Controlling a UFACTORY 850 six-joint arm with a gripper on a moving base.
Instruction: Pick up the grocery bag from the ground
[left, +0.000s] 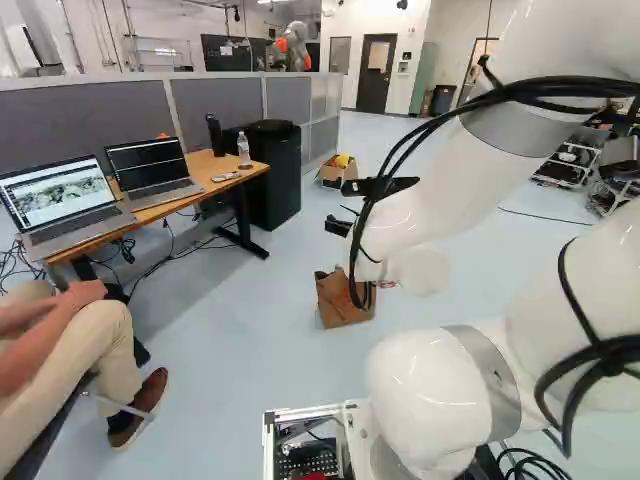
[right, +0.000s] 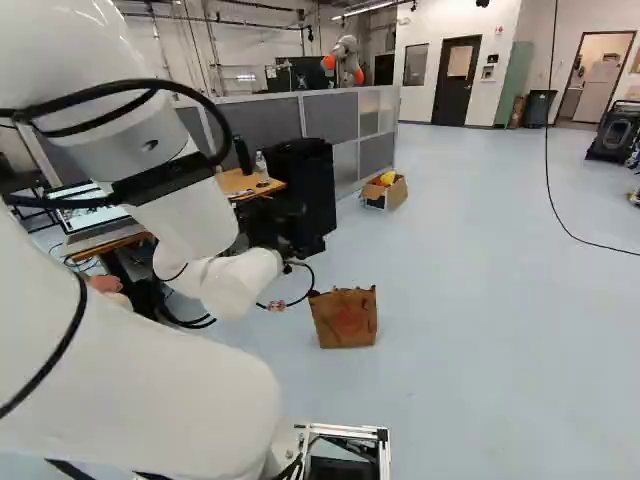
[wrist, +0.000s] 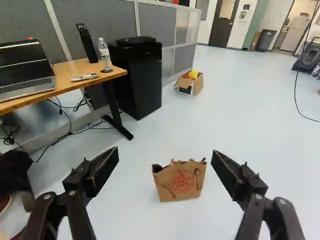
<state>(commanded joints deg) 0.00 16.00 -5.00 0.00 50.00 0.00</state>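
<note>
One white arm (left: 450, 190) reaches forward, its pincer (left: 338, 207) spread wide, facing the paper bag (wrist: 175, 183) on the floor (wrist: 240, 125) ahead.

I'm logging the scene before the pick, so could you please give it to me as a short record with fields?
target: brown paper bag, standing on the floor
gripper: open, holding nothing
bag and gripper: bag ahead of the gripper, framed between its fingers, not touched
desk: wooden desk with two laptops and a water bottle
beside desk: black cabinet
farther off: open cardboard box on the floor, near the partition
task state: bag not yet picked up
</note>
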